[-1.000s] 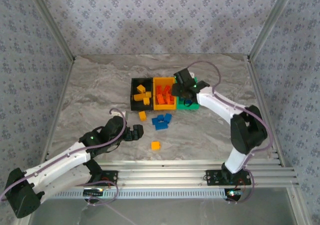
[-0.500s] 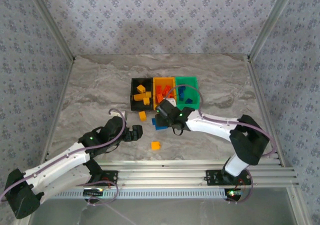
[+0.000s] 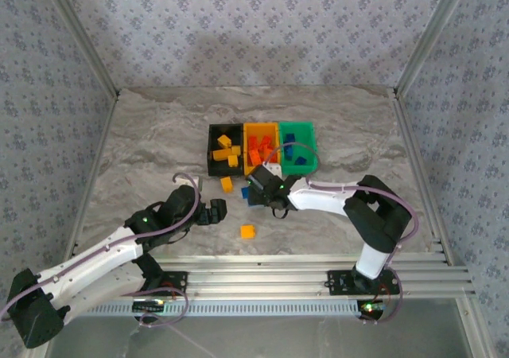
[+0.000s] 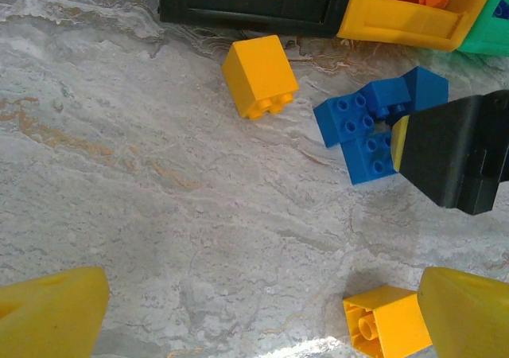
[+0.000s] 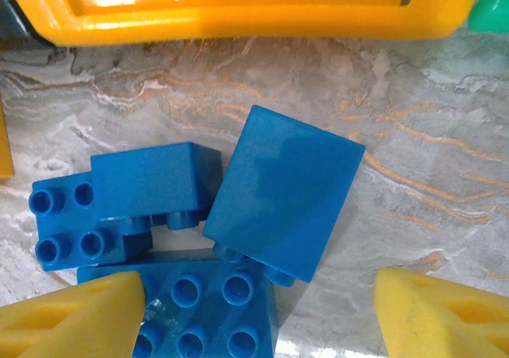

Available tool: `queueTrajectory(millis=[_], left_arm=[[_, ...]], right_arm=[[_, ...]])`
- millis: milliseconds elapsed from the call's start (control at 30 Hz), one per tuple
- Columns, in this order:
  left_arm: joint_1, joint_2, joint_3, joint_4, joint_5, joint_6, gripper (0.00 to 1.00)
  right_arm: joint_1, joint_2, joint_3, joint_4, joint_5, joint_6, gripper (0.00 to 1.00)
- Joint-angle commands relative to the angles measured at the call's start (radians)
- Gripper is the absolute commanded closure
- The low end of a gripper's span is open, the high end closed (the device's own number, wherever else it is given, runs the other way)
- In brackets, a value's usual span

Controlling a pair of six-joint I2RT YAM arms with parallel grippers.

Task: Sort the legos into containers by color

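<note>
Your right gripper (image 5: 258,314) hangs with jaws apart over the blue bricks (image 5: 282,191), gripping none, beside the yellow-orange bin (image 5: 238,24). Your left gripper (image 4: 262,314) stands wide and empty

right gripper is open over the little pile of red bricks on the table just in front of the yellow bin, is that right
No: the bricks under the right gripper are blue, not red, as the right wrist view shows. The rest holds: it is open, over a pile on the table just in front of the yellow bin.
</note>
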Motion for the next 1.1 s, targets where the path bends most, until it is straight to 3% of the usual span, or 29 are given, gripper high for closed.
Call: queueTrajectory(millis=[0, 333, 500, 533, 567, 833, 1067], left_arm=[[0.008, -0.019, 0.002, -0.012, -0.019, -0.007, 0.00], [0.012, -0.015, -0.016, 0.009, -0.016, -0.008, 0.00], [0.015, 0.007, -0.016, 0.025, -0.008, -0.004, 0.00], [0.015, 0.012, -0.012, 0.025, -0.008, -0.004, 0.00], [0.016, 0.018, -0.008, 0.025, -0.006, -0.001, 0.00], [0.018, 0.030, -0.002, 0.023, -0.005, 0.004, 0.00], [0.020, 0.032, 0.005, 0.021, -0.007, 0.007, 0.00]], right_arm=[[-0.015, 0.021, -0.028, -0.046, 0.036, 0.055, 0.24], [0.000, -0.234, -0.262, -0.106, 0.069, 0.134, 0.26], [0.006, -0.324, -0.281, -0.036, 0.042, 0.025, 0.19], [0.010, -0.324, -0.267, -0.032, 0.039, 0.006, 0.04], [0.014, -0.318, -0.254, -0.029, 0.036, -0.013, 0.00], [0.036, -0.176, -0.163, -0.081, 0.017, -0.068, 0.01], [0.042, -0.074, -0.116, -0.155, 0.033, -0.056, 0.09]])
